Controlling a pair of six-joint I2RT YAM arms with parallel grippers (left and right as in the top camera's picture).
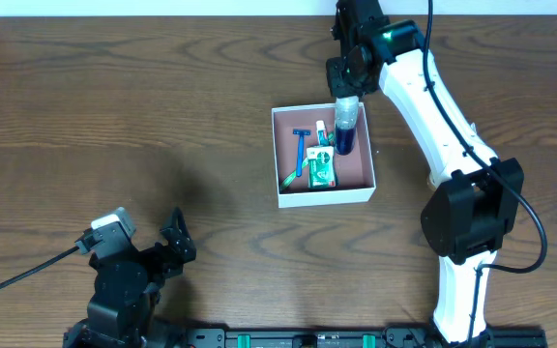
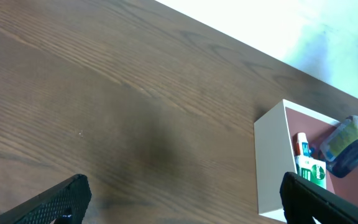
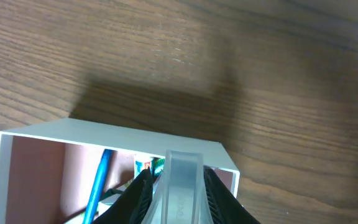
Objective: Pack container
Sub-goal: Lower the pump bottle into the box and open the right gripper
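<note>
The container (image 1: pixel 366 191) is a square white-walled box with a pink-brown inside, right of the table's middle. In it lie a blue razor (image 1: pixel 301 145), a green packet (image 1: pixel 322 170) and a small white tube (image 1: pixel 321 130). My right gripper (image 1: pixel 345 89) is opening at the clear cap of a bottle of blue liquid (image 1: pixel 345 135), standing upright in the container's back right part. The right wrist view shows the cap (image 3: pixel 180 186) between the fingers above the container's wall (image 3: pixel 110 135). My left gripper (image 1: pixel 175 242) is open and empty at the front left, far from the container (image 2: pixel 272 158).
The brown wooden table (image 1: pixel 114 116) runs to a white wall at the back. The right arm's base stands at the front right (image 1: pixel 467 217). A cable (image 1: pixel 27 275) trails from the left arm.
</note>
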